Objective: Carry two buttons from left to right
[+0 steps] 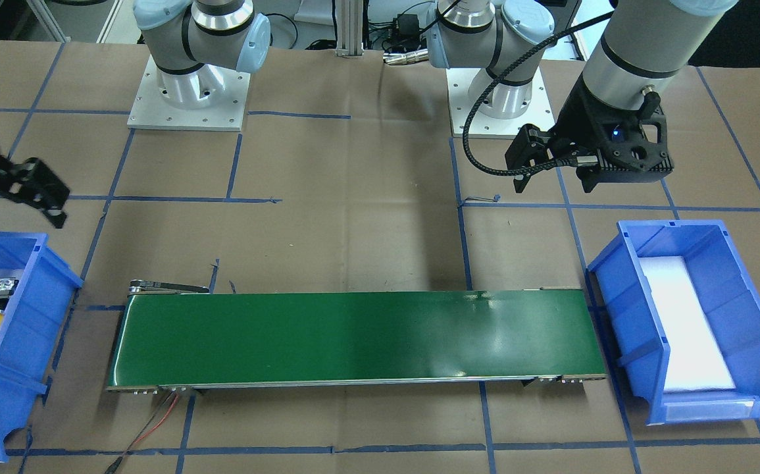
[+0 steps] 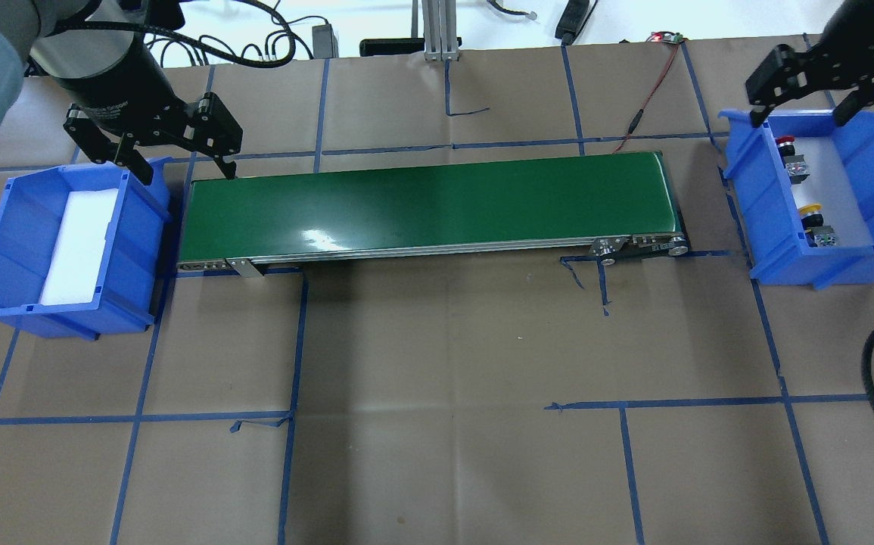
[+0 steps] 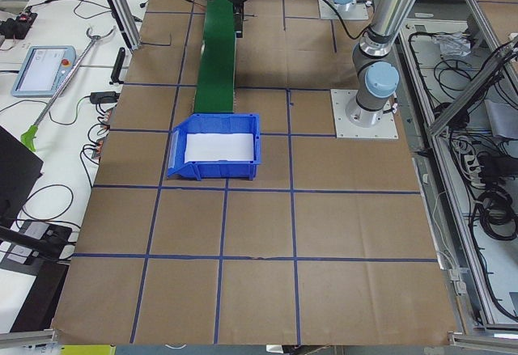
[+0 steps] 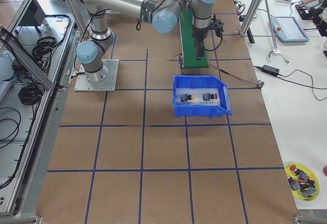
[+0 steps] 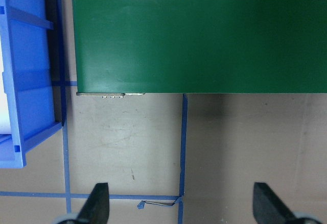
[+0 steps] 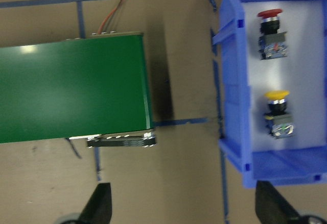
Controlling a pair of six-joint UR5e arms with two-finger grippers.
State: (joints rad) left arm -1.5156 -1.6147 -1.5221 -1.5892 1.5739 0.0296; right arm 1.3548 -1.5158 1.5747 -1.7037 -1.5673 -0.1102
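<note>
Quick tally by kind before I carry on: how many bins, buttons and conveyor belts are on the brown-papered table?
Blue bins: 2 (padded bin, bin with buttons)
Buttons: 2 (red button, yellow button)
Green conveyor belt: 1
Total: 5

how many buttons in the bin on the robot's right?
2. The red button lies at the end of the blue bin away from the robot, the yellow button nearer. Both are on their sides, apart. The bin's floor shows fully; none seems hidden.

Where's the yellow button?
In the overhead view, the yellow button lies in the blue bin at the right, beside the red button, just past the green belt.
</note>
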